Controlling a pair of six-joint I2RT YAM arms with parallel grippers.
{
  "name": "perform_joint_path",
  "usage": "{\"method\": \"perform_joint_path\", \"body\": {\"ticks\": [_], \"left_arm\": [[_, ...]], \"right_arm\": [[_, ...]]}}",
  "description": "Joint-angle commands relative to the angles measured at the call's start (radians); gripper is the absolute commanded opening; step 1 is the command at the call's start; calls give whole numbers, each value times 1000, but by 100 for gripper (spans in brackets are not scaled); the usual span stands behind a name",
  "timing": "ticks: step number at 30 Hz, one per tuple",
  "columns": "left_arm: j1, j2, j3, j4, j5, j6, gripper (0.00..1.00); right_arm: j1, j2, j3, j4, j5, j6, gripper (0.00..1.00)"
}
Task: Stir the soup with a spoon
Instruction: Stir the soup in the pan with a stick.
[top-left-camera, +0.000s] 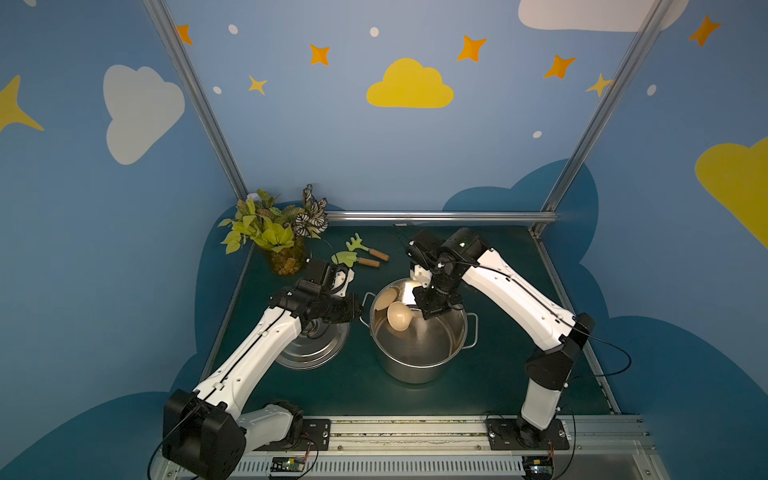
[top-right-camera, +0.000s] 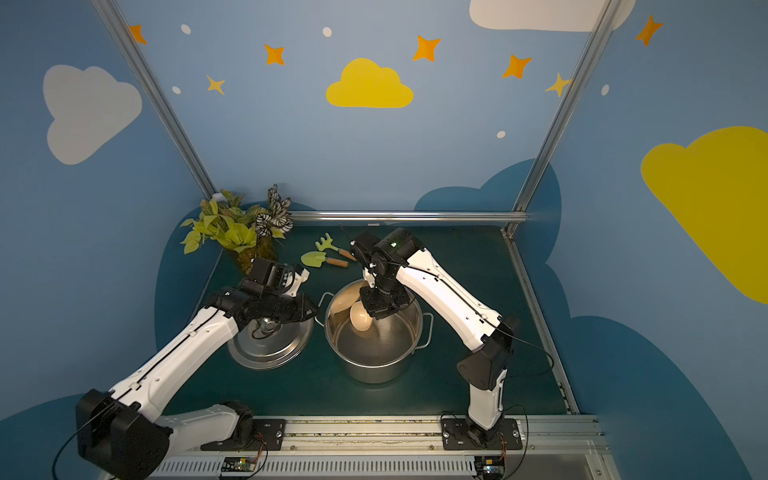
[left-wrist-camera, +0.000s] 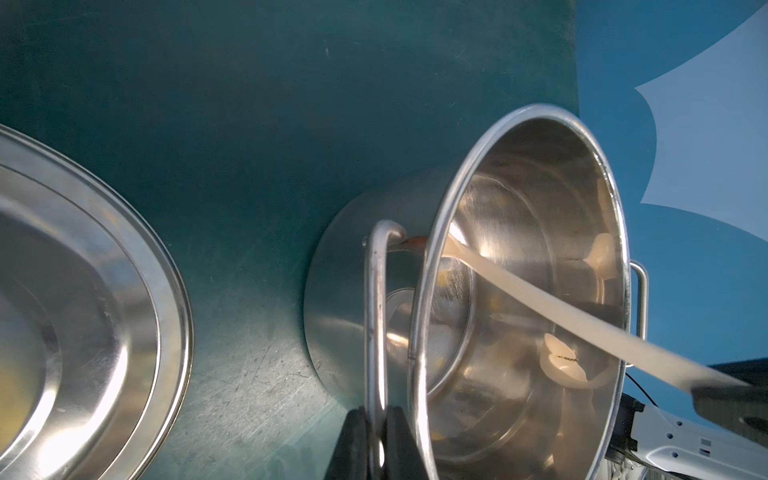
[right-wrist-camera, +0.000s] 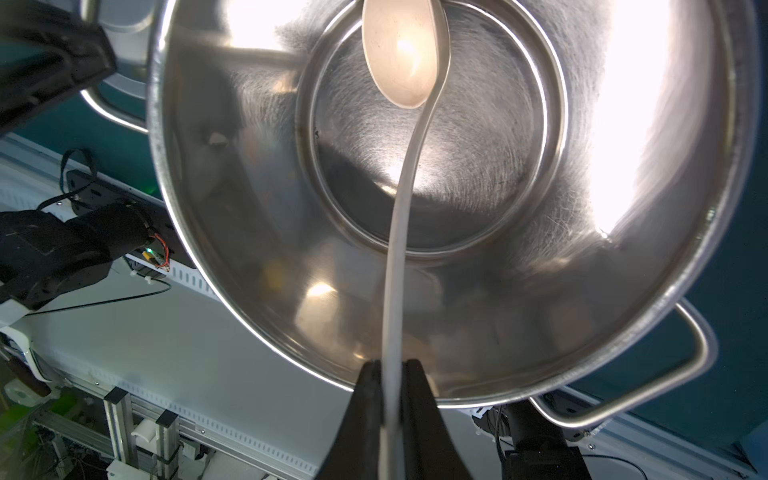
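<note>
The spoon (right-wrist-camera: 398, 232) is noted as cream-beige plastic, with a deep oval bowl and a slim curved handle; it is held inside the steel pot (right-wrist-camera: 648, 266), bowl end low, hollow side up; the long axis is tilted, bowl toward the left arm's side; its handle end is pinched in the closed right gripper (right-wrist-camera: 390, 368); the left gripper (left-wrist-camera: 376, 415) is clamped on the pot handle (left-wrist-camera: 372, 316).
</note>
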Motion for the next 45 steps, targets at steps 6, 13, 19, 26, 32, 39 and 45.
{"method": "perform_joint_path", "body": {"ticks": [6,13,19,26,32,39,45], "left_arm": [[-1,12,-7,13,0,14,2],[-2,12,-18,22,-1,11,2],[-2,8,-26,26,-1,10,2],[-2,7,-23,24,-2,9,2],[-2,5,-19,18,-3,11,2],[-2,3,-24,22,3,6,2],[-2,1,-23,26,4,3,2]], "right_arm": [[119,-40,-42,-200,-9,23,0],[147,-181,-218,-198,37,89,0],[95,-317,-377,-199,67,124,0],[-51,-370,-434,-200,85,76,0],[-115,-299,-363,-198,95,29,0],[-123,-156,-190,-199,77,-7,0],[-86,-39,-36,-201,37,-22,0]]}}
